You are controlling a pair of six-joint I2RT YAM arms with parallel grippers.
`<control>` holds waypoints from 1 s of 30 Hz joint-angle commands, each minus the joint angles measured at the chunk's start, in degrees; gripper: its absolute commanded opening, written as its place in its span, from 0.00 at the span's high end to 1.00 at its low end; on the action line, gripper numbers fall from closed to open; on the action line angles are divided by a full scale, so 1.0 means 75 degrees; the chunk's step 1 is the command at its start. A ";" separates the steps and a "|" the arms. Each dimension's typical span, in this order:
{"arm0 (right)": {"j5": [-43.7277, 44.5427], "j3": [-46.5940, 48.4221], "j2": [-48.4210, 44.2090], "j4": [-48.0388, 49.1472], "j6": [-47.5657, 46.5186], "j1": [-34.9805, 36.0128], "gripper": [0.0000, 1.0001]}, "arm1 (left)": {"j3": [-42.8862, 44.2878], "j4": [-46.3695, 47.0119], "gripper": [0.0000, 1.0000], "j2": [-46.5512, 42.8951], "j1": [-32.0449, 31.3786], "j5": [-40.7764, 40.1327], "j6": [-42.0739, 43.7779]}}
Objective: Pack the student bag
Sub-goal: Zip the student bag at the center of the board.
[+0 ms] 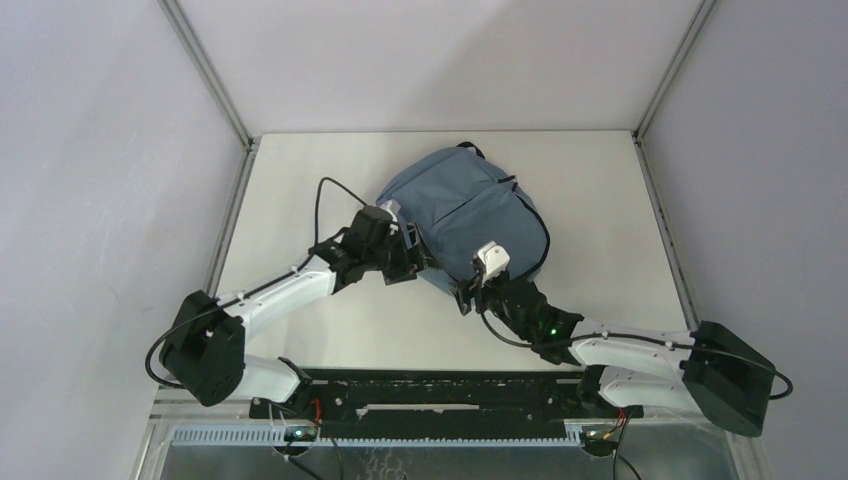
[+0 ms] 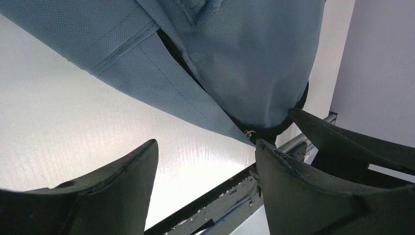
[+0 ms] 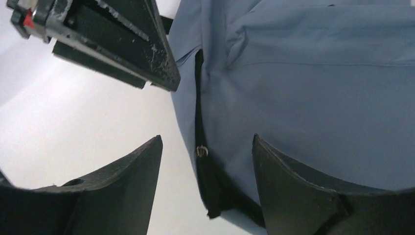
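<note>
The soft grey-blue fabric student bag (image 1: 465, 205) lies toward 12 o'clock on the white table (image 1: 300, 180). Packing looks barely begun. The left gripper (image 1: 408, 257) is at its 8 o'clock edge and the right gripper (image 1: 478, 283) at 6, fingers apart on both. The black zipper (image 3: 199, 122) is perhaps partly undone.

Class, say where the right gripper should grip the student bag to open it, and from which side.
Likely best: the small metal ring on the black zipper at the edge of the student bag, approached from over the table; it lies between the fingers of the open right gripper.
</note>
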 commanded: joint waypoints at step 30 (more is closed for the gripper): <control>-0.1471 0.0614 -0.1424 -0.2897 0.0922 -0.0697 0.40 | -0.0170 0.0780 0.24 0.0290 0.0061 0.0283 -0.0096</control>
